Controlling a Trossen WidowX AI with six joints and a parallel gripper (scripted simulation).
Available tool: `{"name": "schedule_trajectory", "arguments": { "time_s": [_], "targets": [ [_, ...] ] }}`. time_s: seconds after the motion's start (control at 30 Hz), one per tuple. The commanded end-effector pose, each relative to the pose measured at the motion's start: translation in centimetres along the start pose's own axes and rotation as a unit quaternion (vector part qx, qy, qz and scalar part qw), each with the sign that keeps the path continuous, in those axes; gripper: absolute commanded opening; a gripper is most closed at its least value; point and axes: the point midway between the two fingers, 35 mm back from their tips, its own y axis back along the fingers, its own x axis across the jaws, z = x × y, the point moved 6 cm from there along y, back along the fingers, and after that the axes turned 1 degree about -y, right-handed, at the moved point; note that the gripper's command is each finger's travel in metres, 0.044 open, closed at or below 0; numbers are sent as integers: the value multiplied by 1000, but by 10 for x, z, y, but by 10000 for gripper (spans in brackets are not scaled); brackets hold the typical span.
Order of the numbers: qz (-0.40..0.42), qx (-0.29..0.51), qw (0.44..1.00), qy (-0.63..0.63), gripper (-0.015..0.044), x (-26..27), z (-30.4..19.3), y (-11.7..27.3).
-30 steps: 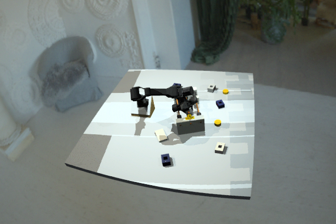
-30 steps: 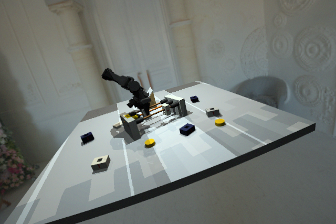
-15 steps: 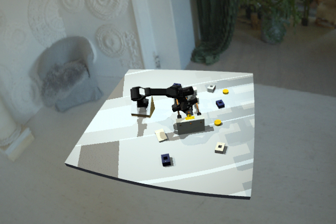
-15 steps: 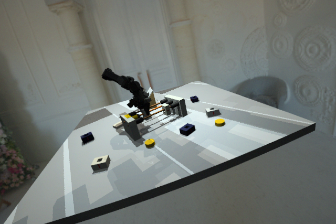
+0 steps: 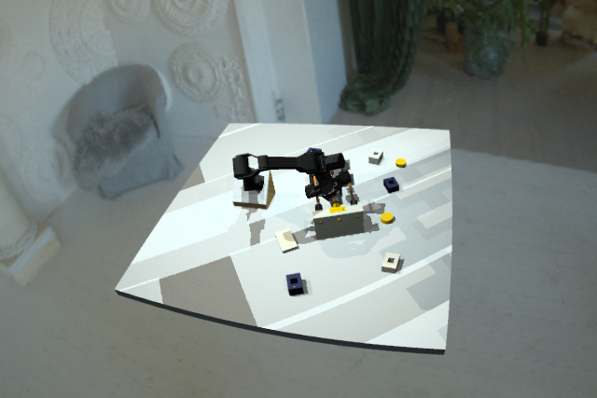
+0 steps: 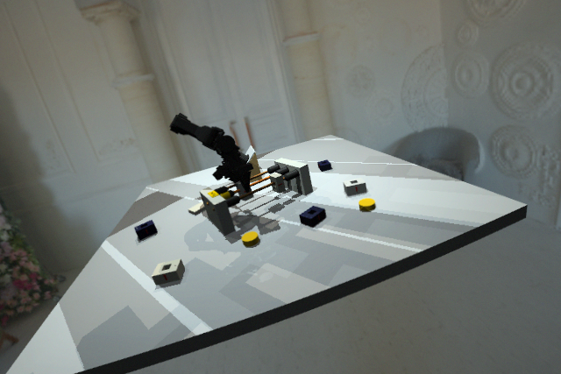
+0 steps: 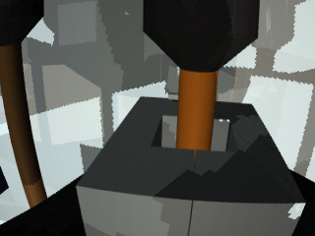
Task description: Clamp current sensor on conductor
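Note:
In the wrist view, the grey split-core sensor (image 7: 132,219) sits round an orange conductor (image 7: 196,108), which passes through its square opening. The sensor's two halves meet at a thin seam on the face toward me. I see no arrow on it. Above it the conductor ends in a black sleeve (image 7: 200,27); the yellow LOAD marker (image 5: 333,210) is on top of the near terminal block. My gripper (image 5: 333,197) (image 6: 237,179) is shut on the sensor, with its dark fingers on either side. It hangs between the near terminal block (image 5: 337,226) (image 6: 219,215) and the far block (image 6: 298,176).
A second orange conductor (image 7: 16,112) runs parallel on the left. Yellow discs (image 5: 386,217) (image 5: 400,161), navy blocks (image 5: 391,185) (image 5: 294,283), white blocks (image 5: 375,157) (image 5: 391,262) and a cream plate (image 5: 286,240) lie around the fixture. The arm's pedestal (image 5: 253,196) stands to the left.

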Motion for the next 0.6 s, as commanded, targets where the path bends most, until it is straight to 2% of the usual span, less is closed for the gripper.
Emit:
{"name": "schedule_trajectory", "arguments": {
  "time_s": [0.0, 0.17, 0.57],
  "targets": [
    [-23, 0, 1000, -2, 0, 4, 0, 0],
    [-76, -3, 997, -3, 0, 12, 1, 0],
    [-75, -2, 997, -2, 0, 11, 0, -4]
  ]
}}
